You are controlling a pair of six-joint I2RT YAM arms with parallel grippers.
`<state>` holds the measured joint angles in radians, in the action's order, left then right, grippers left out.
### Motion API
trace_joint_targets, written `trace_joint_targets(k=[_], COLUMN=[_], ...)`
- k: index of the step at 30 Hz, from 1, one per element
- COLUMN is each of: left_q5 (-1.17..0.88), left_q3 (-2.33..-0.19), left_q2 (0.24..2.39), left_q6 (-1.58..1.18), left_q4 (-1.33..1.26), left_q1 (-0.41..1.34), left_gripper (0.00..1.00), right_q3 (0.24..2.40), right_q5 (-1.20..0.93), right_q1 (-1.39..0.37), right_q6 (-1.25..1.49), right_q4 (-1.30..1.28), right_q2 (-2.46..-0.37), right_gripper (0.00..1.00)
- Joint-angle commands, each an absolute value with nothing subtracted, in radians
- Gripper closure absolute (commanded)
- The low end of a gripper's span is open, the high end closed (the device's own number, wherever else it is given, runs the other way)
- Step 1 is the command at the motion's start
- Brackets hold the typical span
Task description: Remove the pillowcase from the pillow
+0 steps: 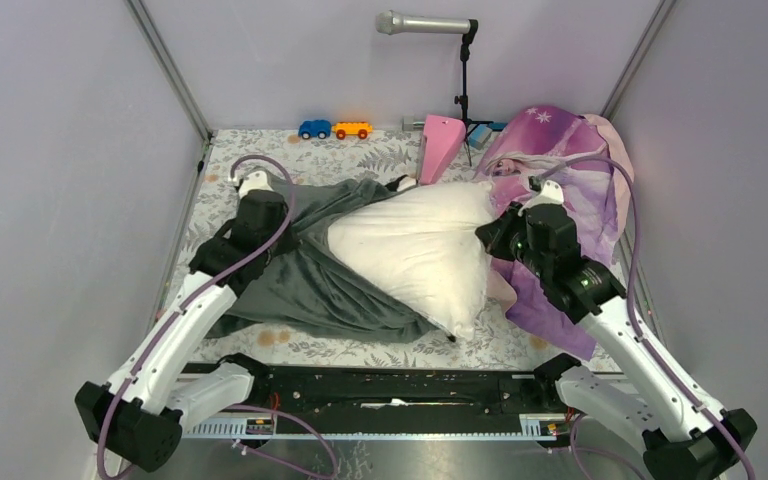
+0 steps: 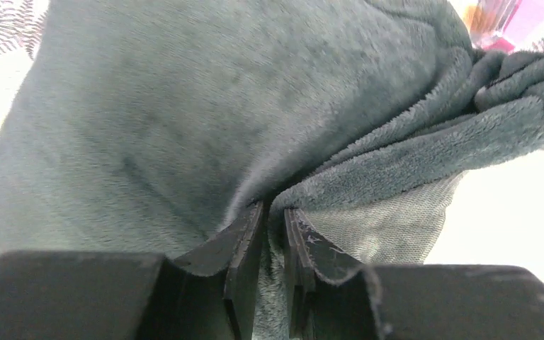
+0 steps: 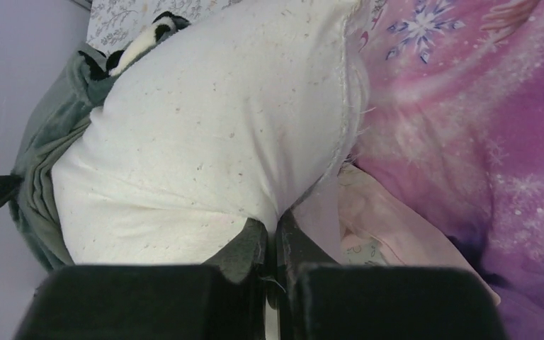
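The white pillow (image 1: 415, 255) lies mid-table, mostly bare, its left end still inside the dark grey-green fleecy pillowcase (image 1: 305, 280). My left gripper (image 1: 285, 225) is starting to open on a fold of the pillowcase (image 2: 184, 127) at its far left part; the fabric fills the left wrist view and lies between the jaws (image 2: 275, 219). My right gripper (image 1: 490, 235) is shut on the pillow's right edge; in the right wrist view (image 3: 273, 227) the white pillow cloth (image 3: 212, 134) is clamped between the jaws.
Purple-pink princess-print fabric (image 1: 570, 180) is heaped at the right, under my right arm. A pink wedge (image 1: 440, 145), a microphone stand (image 1: 463, 90) and blue and orange toy cars (image 1: 335, 129) stand at the back. A black-and-white object (image 3: 142, 39) peeks out beyond the pillow.
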<state>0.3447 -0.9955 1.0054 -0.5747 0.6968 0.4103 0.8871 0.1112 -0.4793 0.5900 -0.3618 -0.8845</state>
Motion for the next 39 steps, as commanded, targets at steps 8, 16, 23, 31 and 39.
trace_joint_targets(k=[8,16,23,31,39], left_q5=[0.332,-0.375,-0.163,-0.207,-0.018], left_q3=[-1.033,-0.981,-0.969,-0.882,-0.884], left_q2=[0.930,0.909,0.919,1.021,1.136], left_q6=[-0.430,-0.577,-0.616,-0.756,-0.803], left_q4=[0.735,0.530,0.455,0.218,0.115], left_q1=[0.307,0.320,0.650,0.869,1.141], left_gripper=[0.72,0.43,0.23,0.21,0.20], right_q3=[0.844,0.860,0.836,0.812,0.746], right_q5=[0.111,-0.201,-0.168,-0.125,-0.075], right_q1=[-0.432,-0.431,-0.431,-0.431,-0.431], right_q6=[0.574,0.618,0.585,0.577,0.547], right_q4=[-0.233,-0.119,-0.120,-0.213,-0.350], right_q2=[-0.932,-1.097,-1.064,-1.011,-0.942], right_gripper=[0.99,0.76,0.30,0.00,0.00])
